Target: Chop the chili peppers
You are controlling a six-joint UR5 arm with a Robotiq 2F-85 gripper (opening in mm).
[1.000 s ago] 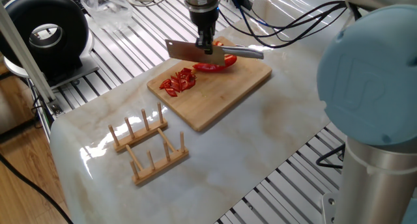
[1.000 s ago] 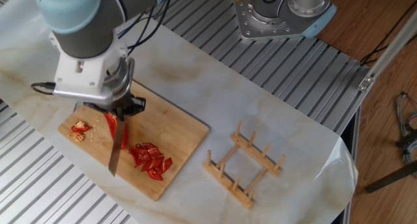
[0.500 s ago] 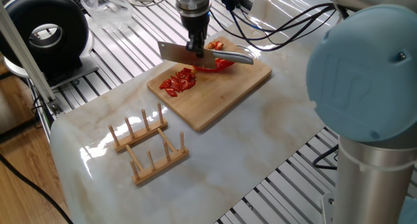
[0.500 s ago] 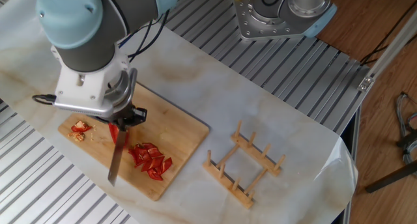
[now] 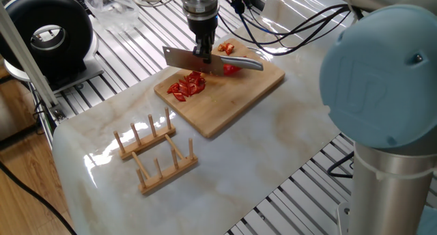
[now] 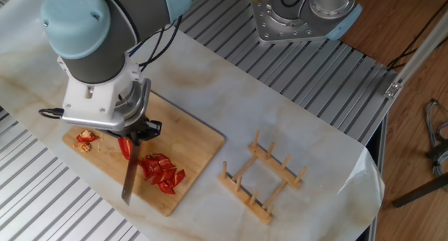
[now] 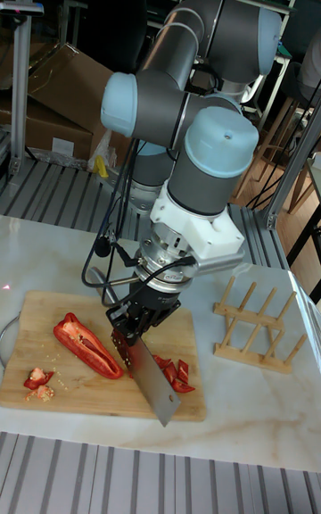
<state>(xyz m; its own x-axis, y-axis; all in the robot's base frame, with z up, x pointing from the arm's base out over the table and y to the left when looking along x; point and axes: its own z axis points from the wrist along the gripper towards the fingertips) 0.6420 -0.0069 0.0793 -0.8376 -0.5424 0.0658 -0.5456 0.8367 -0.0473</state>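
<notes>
A long red chili pepper half (image 7: 85, 346) lies on the wooden cutting board (image 5: 229, 95), partly hidden behind the knife in one fixed view. A pile of cut chili pepper bits (image 5: 188, 85) (image 6: 162, 172) lies at the board's end nearest the rack. A few stem scraps (image 6: 85, 139) sit at the opposite end. My gripper (image 5: 203, 52) (image 6: 137, 130) (image 7: 132, 321) is shut on a cleaver-style knife (image 5: 186, 59). Its blade (image 6: 129, 179) (image 7: 152, 382) stands edge-down between the pepper half and the cut pile.
A wooden peg rack (image 5: 156, 153) (image 6: 262, 178) lies on the marble table beyond the board. A black round device (image 5: 51, 33) stands at the table's back left. My own base (image 6: 302, 13) and cables occupy the slatted surface.
The gripper and knife have shifted along the pepper toward the cut pile. The pepper half and the bits look unchanged.
</notes>
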